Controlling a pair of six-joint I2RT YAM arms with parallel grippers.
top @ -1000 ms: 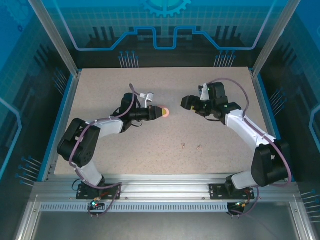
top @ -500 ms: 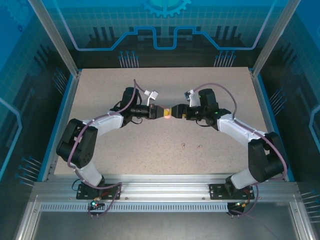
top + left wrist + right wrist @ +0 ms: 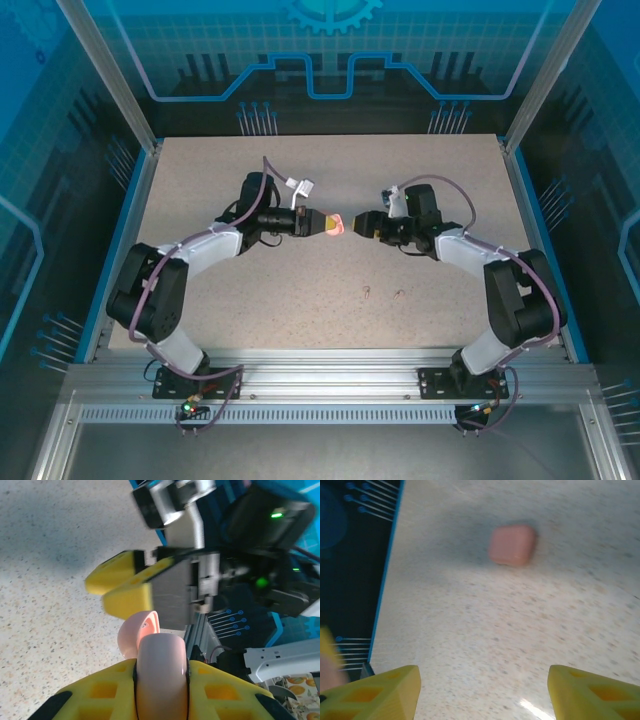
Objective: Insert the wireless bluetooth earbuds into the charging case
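Speckled tabletop (image 3: 300,300) lies under both arms. The left gripper (image 3: 322,221) clamps the charging case (image 3: 161,665) between its fingers, lid ajar. Just ahead of it, the right gripper (image 3: 360,225) faces the case with its fingers spread wide, holding nothing. The earbuds (image 3: 368,291) lie well apart from both grippers, toward the arm bases.

The yellow-fingered right gripper (image 3: 360,225) has been brought from well apart to just beside the glossy salmon-pink rounded charging case (image 3: 337,222).

far table (image 3: 330,160): free | centre: right end effector (image 3: 351,226) just beside charging case (image 3: 336,223)
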